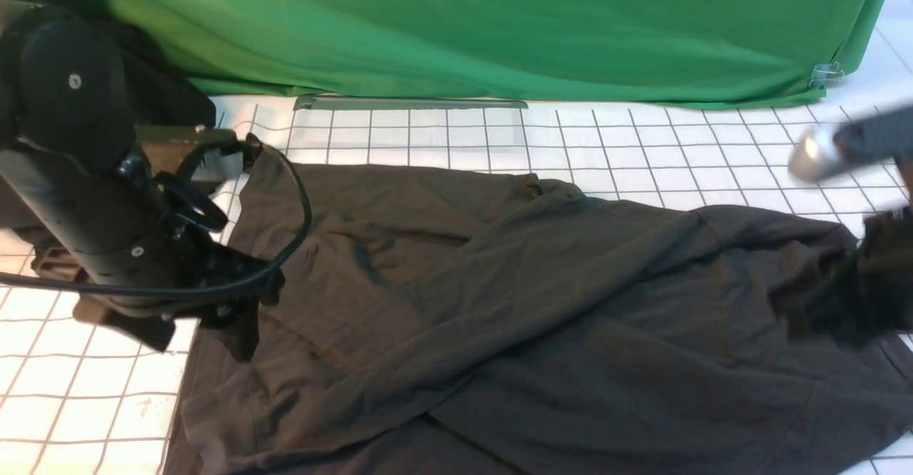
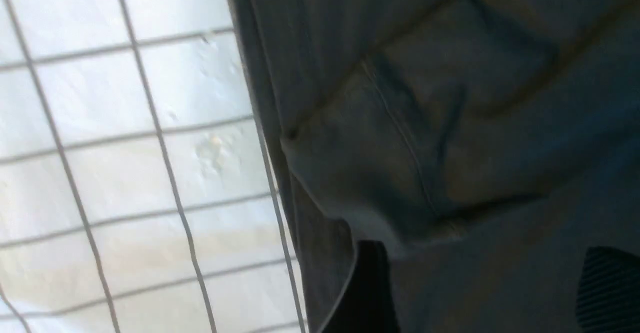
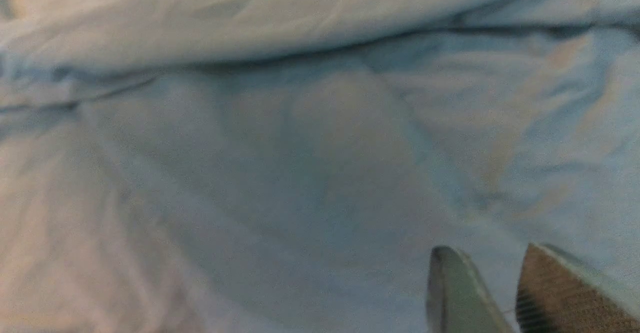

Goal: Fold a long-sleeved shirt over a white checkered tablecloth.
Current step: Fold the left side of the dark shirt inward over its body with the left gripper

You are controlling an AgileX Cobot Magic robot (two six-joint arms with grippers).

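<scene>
Nearest, at six o'clock, the long-sleeved shirt (image 1: 499,304) is seen running off the near edge of the front view. It is spread dark and rumpled across the white checkered tablecloth (image 1: 85,418), with a broad layer laid slantwise over its body from seven o'clock up toward two. Over at eight o'clock the left gripper (image 1: 194,331) is poised over the shirt's left border, and its jaws are parted wide, with nothing gripped. In the left wrist view the same left gripper (image 2: 485,258) is shown released over a folded, seamed thickness of the shirt (image 2: 440,138), with the tablecloth (image 2: 125,148) lying bare just beside that border. A black cable (image 1: 303,218) is looped out from the left arm (image 1: 71,175) over the cloth. Across at three o'clock the right gripper (image 1: 849,304) is caught in blur at the shirt's right end, where dark cloth is bunched. In the right wrist view its fingers (image 3: 450,293) are drawn near together over wrinkled shirt (image 3: 300,148), with a narrow gap left between them, and whether any cloth is pinched cannot be told. Farther out, bare squares of tablecloth are shown past the shirt's far edge. At twelve o'clock a flat grey strip (image 1: 410,103) is laid at the foot of the green cloth (image 1: 499,26). A metal clip (image 1: 826,74) is fastened at the green cloth's two o'clock corner, and a black heap of cloth (image 1: 171,90) is seen behind the left arm at ten o'clock.
</scene>
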